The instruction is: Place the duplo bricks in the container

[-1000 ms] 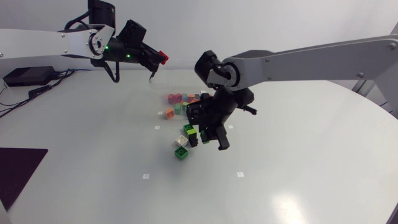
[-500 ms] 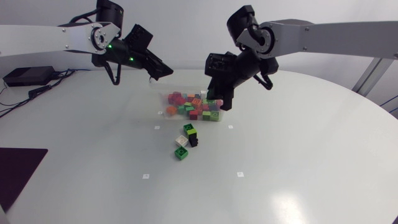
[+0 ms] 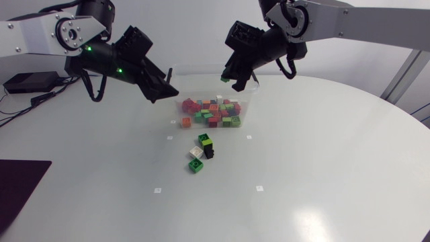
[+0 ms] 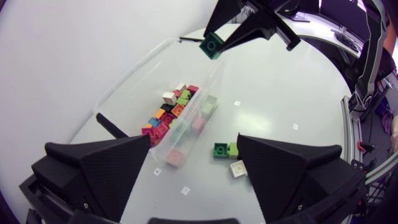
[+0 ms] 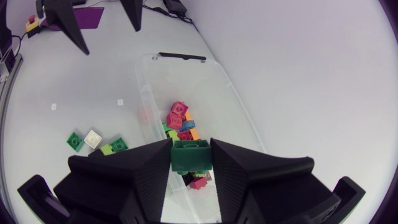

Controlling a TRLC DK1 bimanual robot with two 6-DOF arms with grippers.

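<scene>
Raised the right gripper (image 3: 232, 82) from the loose bricks at mid-frame to upper centre, above the container (image 3: 201, 67), green brick (image 3: 224, 78) clamped between its fingers. Emptied the left gripper (image 3: 164, 91) of its red brick, spread its fingers, moved it beside the container's left end.

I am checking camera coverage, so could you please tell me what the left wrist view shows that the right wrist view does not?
Only the left wrist view: the open left claw up close, and the right claw seen from outside, above the clear plastic container. Only the right wrist view: the dark green duplo brick close up, gripped from both sides. Both: the mixed-colour bricks inside the container and the loose bricks beside it.
</scene>
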